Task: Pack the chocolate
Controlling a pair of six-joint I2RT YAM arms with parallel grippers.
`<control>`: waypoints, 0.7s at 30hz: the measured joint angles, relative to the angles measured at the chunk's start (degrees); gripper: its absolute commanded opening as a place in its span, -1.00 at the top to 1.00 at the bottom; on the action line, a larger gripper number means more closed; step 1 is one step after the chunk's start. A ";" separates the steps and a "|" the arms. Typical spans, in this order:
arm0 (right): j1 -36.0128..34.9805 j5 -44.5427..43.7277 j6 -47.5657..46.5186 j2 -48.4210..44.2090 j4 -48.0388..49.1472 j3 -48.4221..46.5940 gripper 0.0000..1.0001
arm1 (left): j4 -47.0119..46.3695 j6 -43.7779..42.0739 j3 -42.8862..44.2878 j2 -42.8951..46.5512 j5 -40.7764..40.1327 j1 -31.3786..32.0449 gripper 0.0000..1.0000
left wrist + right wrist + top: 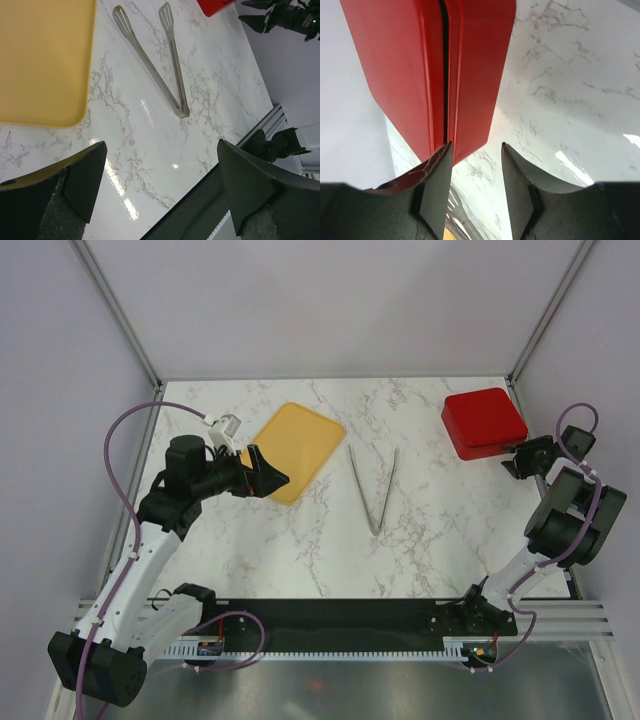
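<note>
Marble table [430,525] is carrying a yellow-orange tray [292,450], metal tongs [373,490] and a closed red box [485,422]. We are not seeing the chocolate in any view, so we cannot tell where it is. We are holding the left gripper [268,478] spread wide and empty at the tray's near corner. The right gripper [512,460] is hovering with fingers parted just beside the red box.

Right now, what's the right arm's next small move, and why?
Probably ease the right gripper forward onto the near corner of the box to start on the lid. The box looks shut, no chocolate shows in any view, and the open jaws sit just short of that corner.
</note>
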State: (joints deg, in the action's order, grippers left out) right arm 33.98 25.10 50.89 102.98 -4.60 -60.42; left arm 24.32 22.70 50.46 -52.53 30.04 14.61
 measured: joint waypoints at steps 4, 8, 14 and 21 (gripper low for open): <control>-0.59 -2.86 -2.01 -3.74 -4.68 -1.11 0.10 | 0.00 0.00 0.00 0.07 0.00 0.00 -0.99; -2.99 -6.95 -4.59 -4.98 -8.39 -7.23 0.12 | 0.00 0.00 0.00 0.13 0.00 0.00 -0.99; -10.49 -10.62 -10.91 2.34 -13.11 -24.85 0.15 | 0.00 0.00 -0.17 0.96 0.00 0.00 -0.99; -16.83 -15.06 -18.18 13.46 -18.93 -39.58 0.22 | -0.02 0.00 -0.20 1.09 0.00 0.00 -0.99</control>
State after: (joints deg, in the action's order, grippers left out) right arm 17.15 10.04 32.71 116.44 -23.53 -100.01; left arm 24.29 22.70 50.26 -51.44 30.04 14.61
